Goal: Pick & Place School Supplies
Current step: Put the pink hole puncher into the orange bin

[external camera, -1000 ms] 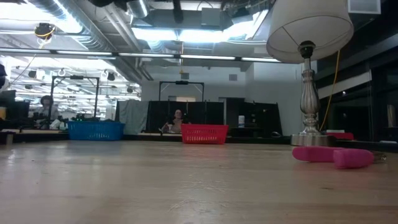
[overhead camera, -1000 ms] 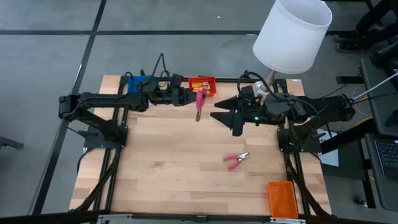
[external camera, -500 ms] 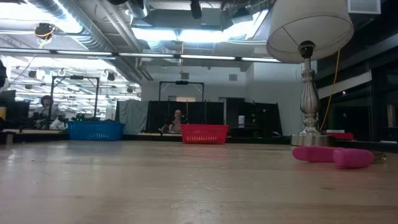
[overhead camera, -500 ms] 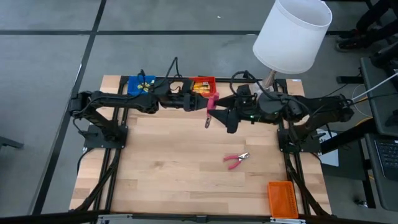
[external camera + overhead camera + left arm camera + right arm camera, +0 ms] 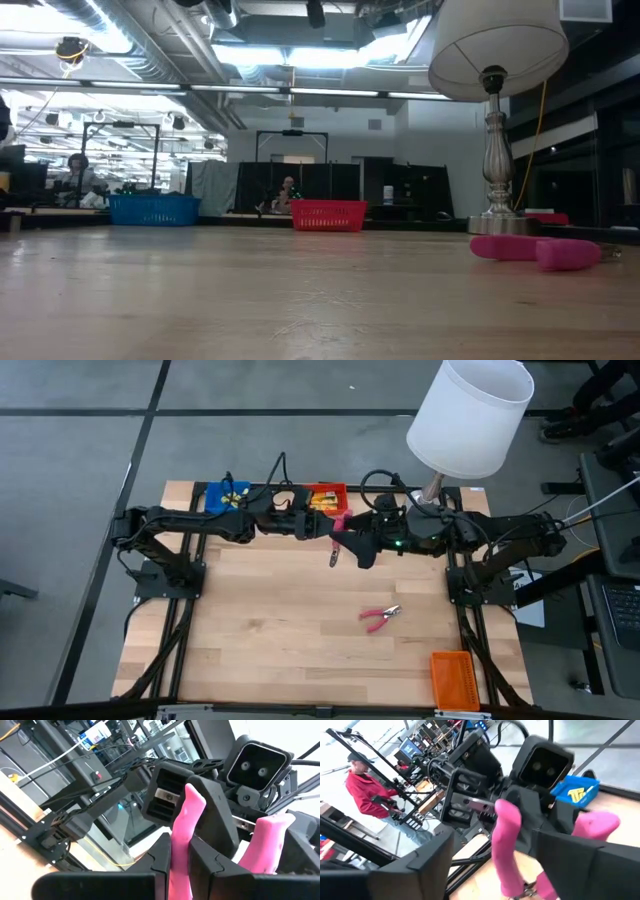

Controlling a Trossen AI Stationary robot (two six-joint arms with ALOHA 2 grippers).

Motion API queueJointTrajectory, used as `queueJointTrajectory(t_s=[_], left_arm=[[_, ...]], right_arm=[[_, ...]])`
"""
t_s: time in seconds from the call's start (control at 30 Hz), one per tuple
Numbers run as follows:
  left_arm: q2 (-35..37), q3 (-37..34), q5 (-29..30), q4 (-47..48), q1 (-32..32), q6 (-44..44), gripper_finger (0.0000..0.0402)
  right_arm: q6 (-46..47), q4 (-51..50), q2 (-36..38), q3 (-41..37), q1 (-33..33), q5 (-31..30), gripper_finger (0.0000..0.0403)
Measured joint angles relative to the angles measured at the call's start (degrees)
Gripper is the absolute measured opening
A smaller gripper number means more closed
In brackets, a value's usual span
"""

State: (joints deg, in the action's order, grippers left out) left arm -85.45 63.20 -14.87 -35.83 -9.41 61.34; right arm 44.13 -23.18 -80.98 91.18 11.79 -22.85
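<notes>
Left gripper (image 5: 322, 528) clamps pink-handled pliers (image 5: 336, 535). Right gripper (image 5: 345, 545), wide open, straddles 1 handle (image 5: 506, 847). Mistimed release risks dropping them short of the red tray (image 5: 326, 493) behind.

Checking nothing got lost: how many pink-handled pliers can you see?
2. One pair of pliers hangs above the table's far side, held by the left claw, with the right claw meeting it. The other pliers lie on the table, right of middle.
</notes>
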Motion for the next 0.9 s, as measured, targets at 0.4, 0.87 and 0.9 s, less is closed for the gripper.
queueJointTrajectory(t_s=[0.4, 0.87, 0.9], left_arm=[[0.04, 0.0, -1.6, -0.21, -0.02, -1.11, 0.0037], [3.19, 0.0, -7.38, 2.34, -5.11, -18.49, 0.0184], [3.87, 0.0, -7.37, 3.79, -6.26, -20.99, 0.0188]], right_arm=[[1.99, 0.08, -0.01, 0.0, -0.24, -0.04, 0.0038], [3.42, 0.46, 0.01, 0.0, 0.35, -0.75, 0.0038], [3.51, 0.46, 0.01, 0.0, 0.55, -0.75, 0.0038]])
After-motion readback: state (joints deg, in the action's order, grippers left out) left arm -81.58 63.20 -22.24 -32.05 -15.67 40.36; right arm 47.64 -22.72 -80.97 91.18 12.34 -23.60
